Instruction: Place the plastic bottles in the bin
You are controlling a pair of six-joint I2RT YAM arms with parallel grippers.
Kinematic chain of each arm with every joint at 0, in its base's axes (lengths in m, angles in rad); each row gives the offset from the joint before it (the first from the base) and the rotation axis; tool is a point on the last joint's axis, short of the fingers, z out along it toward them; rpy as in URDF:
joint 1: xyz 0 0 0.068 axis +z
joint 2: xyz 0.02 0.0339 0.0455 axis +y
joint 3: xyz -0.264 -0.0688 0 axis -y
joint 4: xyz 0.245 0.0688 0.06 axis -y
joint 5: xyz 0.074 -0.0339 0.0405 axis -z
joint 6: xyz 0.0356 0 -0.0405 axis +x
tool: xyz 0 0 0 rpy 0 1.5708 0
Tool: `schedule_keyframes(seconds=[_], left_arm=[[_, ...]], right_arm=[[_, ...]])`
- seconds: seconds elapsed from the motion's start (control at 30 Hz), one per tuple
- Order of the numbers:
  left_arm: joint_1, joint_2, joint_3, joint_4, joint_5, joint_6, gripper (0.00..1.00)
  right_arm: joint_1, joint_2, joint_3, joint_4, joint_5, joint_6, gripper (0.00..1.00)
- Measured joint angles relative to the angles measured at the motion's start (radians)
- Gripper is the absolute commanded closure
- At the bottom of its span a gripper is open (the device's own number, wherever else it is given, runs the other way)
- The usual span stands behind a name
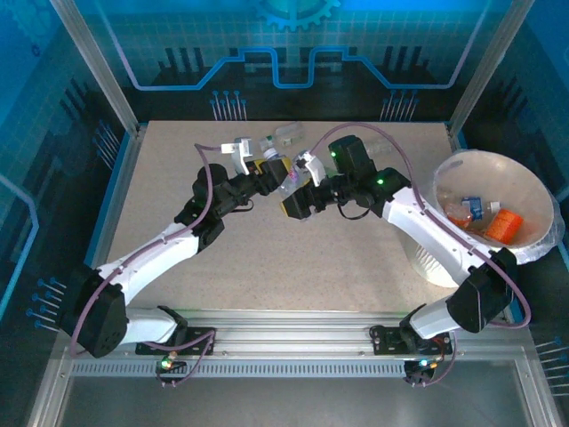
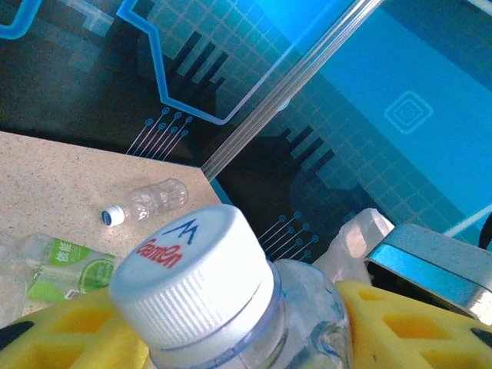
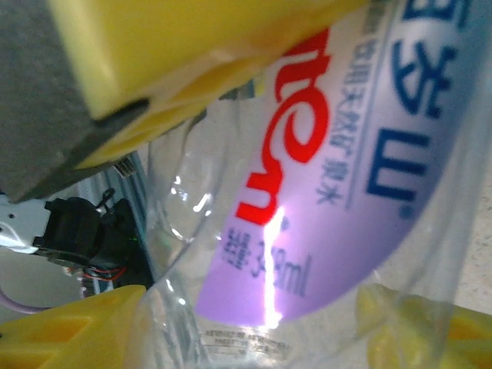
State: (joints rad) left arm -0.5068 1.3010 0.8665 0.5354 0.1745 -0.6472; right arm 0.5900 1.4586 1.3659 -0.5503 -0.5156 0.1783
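A robotics lab cell: a speckled beige tabletop (image 1: 267,267) enclosed by silver aluminium frame posts (image 1: 96,62) and blue circuit-patterned wall panels (image 1: 293,44), edged by a slotted aluminium mounting rail (image 1: 284,325).

Speckled table (image 1: 267,258) — clear bottle (image 2: 146,201), green-labelled bottle (image 2: 65,269), white bin (image 1: 480,178)

**Print on cap and labels**

In red on the white cap (image 2: 192,265) of the clear bottle (image 2: 300,311): "GanTen", beneath a small blue zigzag logo. On the lavender label (image 3: 346,177): large red letters cropped to "Ten", big blue Chinese characters, a finer blue Chinese line, and a volume ending in "ml" with digits washed out by glare. On the green label (image 2: 69,265) of a crushed bottle (image 2: 23,257): white Chinese characters, too small to read.
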Motion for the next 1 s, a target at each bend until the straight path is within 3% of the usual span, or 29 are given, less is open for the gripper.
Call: schedule_keyframes(seconds=[0.2,0.47,0.7,1.0], left_arm=[[0.000,0.002,0.000,0.010,0.010,0.003,0.51],[0.001,0.002,0.000,0.019,0.029,-0.006,0.26],[-0.002,-0.005,0.000,0.010,0.056,-0.006,0.01],[-0.002,-0.097,-0.035,0.008,0.036,0.000,0.01]], right_arm=[[0.000,0.001,0.003,-0.003,0.006,0.029,0.47],[0.000,0.000,0.003,-0.010,0.017,0.030,0.54],[-0.002,-0.020,-0.008,-0.004,0.111,0.031,0.60],[-0.035,-0.090,-0.030,-0.012,0.287,0.040,0.65]])
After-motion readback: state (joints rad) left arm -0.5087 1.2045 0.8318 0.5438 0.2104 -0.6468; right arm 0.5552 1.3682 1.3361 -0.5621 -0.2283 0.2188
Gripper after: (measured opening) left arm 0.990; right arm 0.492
